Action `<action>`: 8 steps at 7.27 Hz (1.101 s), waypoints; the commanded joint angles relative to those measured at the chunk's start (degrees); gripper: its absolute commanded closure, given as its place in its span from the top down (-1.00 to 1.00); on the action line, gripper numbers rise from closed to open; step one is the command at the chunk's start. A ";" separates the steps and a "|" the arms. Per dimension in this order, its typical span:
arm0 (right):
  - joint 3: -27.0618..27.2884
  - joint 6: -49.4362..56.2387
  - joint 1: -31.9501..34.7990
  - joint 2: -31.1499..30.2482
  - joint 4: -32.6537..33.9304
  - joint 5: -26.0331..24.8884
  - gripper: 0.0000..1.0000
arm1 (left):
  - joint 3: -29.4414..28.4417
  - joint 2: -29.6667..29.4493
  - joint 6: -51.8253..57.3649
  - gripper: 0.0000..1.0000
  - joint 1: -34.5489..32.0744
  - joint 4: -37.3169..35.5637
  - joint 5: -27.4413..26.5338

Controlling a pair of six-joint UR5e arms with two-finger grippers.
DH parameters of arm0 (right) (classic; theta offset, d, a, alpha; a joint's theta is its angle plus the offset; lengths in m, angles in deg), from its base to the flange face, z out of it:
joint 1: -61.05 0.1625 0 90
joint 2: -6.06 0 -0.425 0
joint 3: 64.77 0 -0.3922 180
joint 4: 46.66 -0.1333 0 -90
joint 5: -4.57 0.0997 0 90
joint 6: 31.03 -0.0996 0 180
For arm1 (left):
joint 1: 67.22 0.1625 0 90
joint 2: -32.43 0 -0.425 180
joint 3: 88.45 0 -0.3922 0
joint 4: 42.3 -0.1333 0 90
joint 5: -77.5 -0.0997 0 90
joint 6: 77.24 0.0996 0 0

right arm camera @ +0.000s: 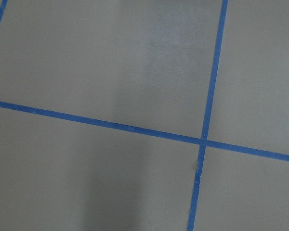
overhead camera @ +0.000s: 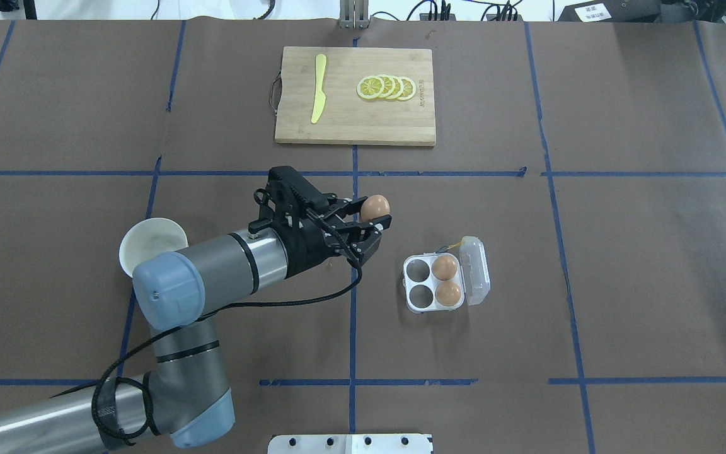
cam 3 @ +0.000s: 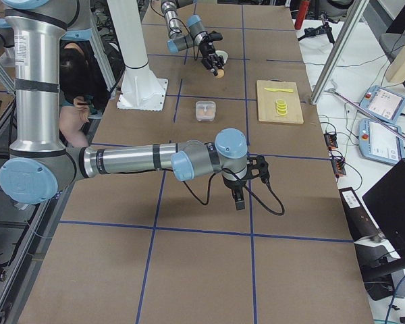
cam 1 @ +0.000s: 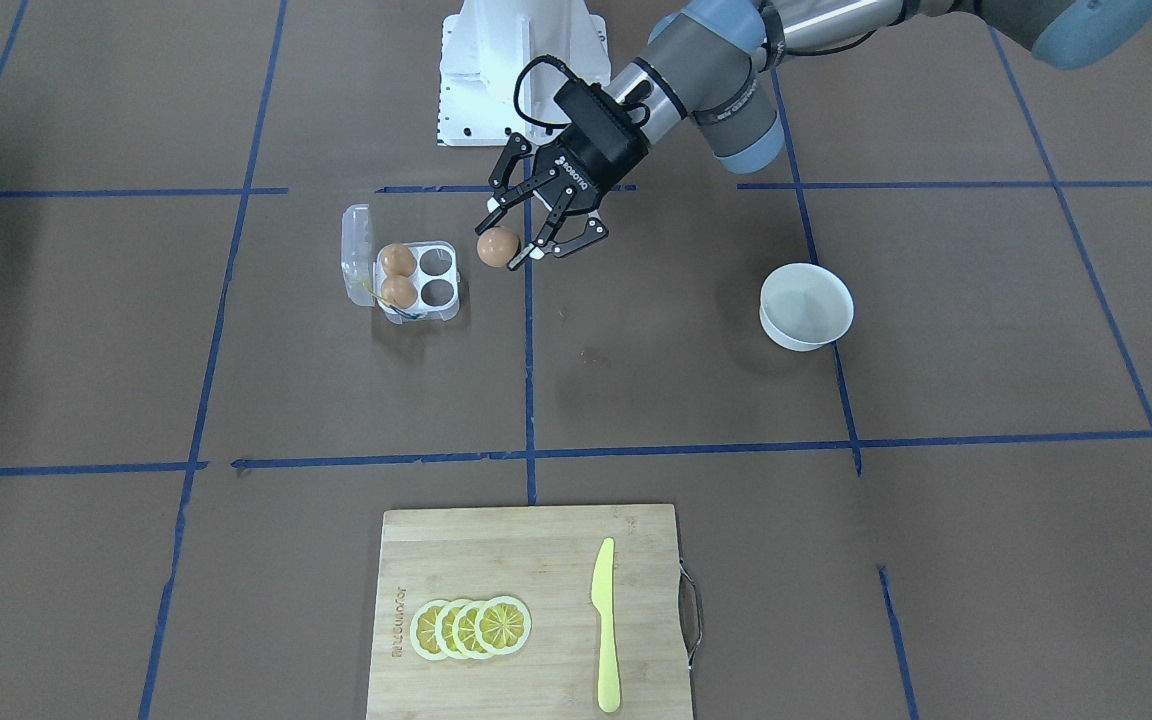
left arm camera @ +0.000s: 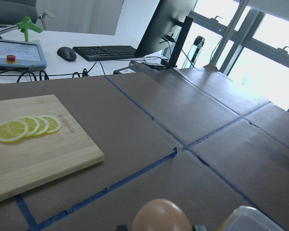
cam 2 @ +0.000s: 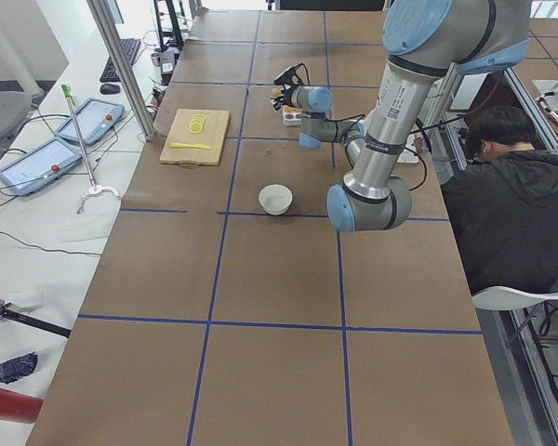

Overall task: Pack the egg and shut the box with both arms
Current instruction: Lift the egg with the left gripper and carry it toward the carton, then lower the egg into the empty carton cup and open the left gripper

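Observation:
My left gripper [cam 1: 509, 234] [overhead camera: 376, 212] is shut on the egg [cam 1: 497, 246] [overhead camera: 375, 207], an orange-brown one held above the table just beside the box [cam 1: 433, 283] [overhead camera: 424, 283]. The box is clear plastic, and its lid [overhead camera: 476, 270] stands open on the side away from the gripper. Two brown eggs fill the cells next to the lid; the two cells nearer the gripper are bare. In the left wrist view the egg [left arm camera: 161, 217] fills the bottom edge. My right gripper [cam 3: 238, 196] shows only in the exterior right view, over bare table; it is open.
A white bowl [cam 1: 806, 305] [overhead camera: 153, 243] sits by the left arm's forearm. A wooden cutting board [cam 1: 496, 560] with lemon slices [cam 1: 471, 627] and a yellow knife [cam 1: 604, 625] lies at the far side. The white pedestal [cam 1: 521, 70] stands at the robot's base. A seated person [cam 2: 511, 204] is beside the table.

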 commanded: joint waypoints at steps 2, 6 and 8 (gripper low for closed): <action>-0.12 -0.03 0.00 -0.32 0.10 0.22 1.00 | -4.98 -3.28 14.80 -0.98 5.00 2.46 -1.14; -0.12 -0.30 0.00 -0.67 0.10 0.05 1.00 | -12.18 -6.97 18.80 -0.90 6.25 2.73 -0.78; -0.12 -0.30 0.09 -0.93 0.10 0.05 1.00 | -15.96 -9.61 19.33 -0.77 6.78 2.73 -0.87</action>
